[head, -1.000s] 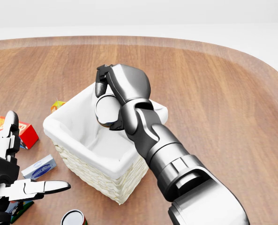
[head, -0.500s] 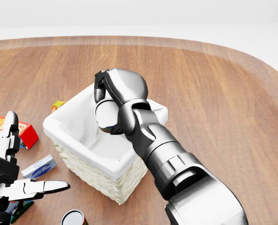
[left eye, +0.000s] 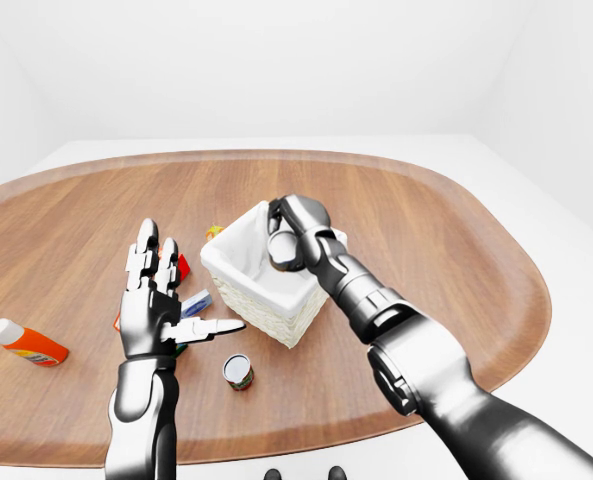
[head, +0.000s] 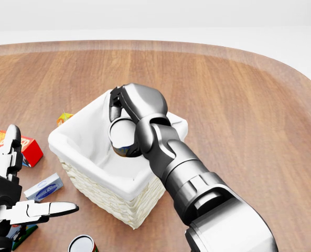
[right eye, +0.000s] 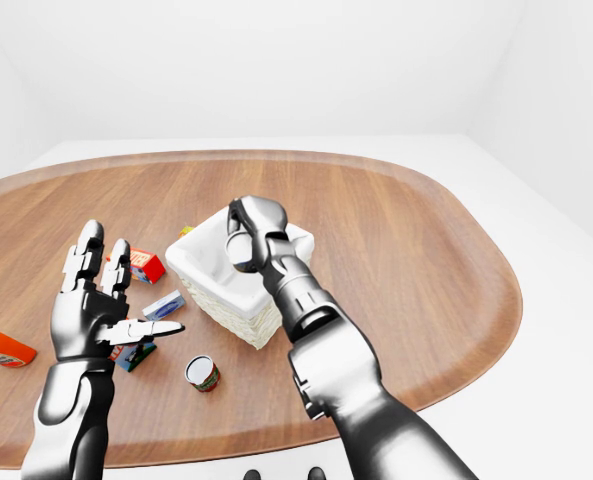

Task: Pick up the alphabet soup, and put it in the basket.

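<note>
right hand [head: 125, 123]: fingers wrapped round alphabet soup [head: 122, 137], inside basket [head: 84, 167] mouth
left hand [left eye: 156, 300]: spread, idle, left of basket
advice: release low, clear of the liner

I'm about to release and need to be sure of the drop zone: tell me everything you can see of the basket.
The basket is a squarish, pale woven container with a white cloth liner folded over its rim. It stands upright on the wooden table, turned corner-on in the head view. The right hand holds the alphabet soup in its opening. No other contents show.
</note>
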### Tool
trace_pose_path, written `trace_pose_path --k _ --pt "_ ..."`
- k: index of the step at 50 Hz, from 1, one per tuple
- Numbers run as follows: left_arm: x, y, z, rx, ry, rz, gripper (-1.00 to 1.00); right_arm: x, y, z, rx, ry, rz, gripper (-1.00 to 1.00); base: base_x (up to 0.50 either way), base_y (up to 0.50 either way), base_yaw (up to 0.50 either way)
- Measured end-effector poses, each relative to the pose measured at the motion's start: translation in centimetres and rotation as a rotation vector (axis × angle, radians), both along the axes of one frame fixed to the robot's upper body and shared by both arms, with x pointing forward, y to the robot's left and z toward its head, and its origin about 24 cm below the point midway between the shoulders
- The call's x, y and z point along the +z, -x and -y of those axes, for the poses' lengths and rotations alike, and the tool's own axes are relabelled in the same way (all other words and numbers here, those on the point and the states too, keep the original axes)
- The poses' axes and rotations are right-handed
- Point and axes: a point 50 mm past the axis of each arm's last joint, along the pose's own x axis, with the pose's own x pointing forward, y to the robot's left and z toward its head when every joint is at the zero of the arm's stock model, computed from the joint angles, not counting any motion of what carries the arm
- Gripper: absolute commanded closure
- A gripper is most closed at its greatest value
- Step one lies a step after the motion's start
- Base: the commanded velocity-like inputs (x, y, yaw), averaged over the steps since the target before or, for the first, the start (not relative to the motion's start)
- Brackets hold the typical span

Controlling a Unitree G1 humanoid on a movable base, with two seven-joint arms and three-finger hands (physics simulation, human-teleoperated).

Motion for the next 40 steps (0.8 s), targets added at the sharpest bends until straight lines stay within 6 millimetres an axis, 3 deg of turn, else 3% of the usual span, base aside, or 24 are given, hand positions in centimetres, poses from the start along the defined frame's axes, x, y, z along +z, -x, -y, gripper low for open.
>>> trace_pose_path --k 10,11,13,40 --pt "-0.01 -0.02 -0.01 0.000 0.000 0.000 -1.00 -0.22 0.04 0.02 -0.002 0.006 -0.010 1.00 0.00 0.00 0.00" --pt "-0.01 -0.02 -0.02 0.000 0.000 0.000 -1.00 -0.21 0.04 0.01 -0.002 0.006 -0.011 0.51 0.00 0.00 0.00" --pt "-0.02 -0.02 -0.02 0.000 0.000 -0.001 -1.00 -0.16 0.03 0.01 -0.003 0.002 -0.009 -1.00 0.00 0.00 0.00" --pt "-0.07 -0.07 -0.03 0.001 0.000 -0.002 -1.00 0.27 0.03 -0.28 0.000 -0.036 -0.002 -1.00 0.00 0.00 0.00"
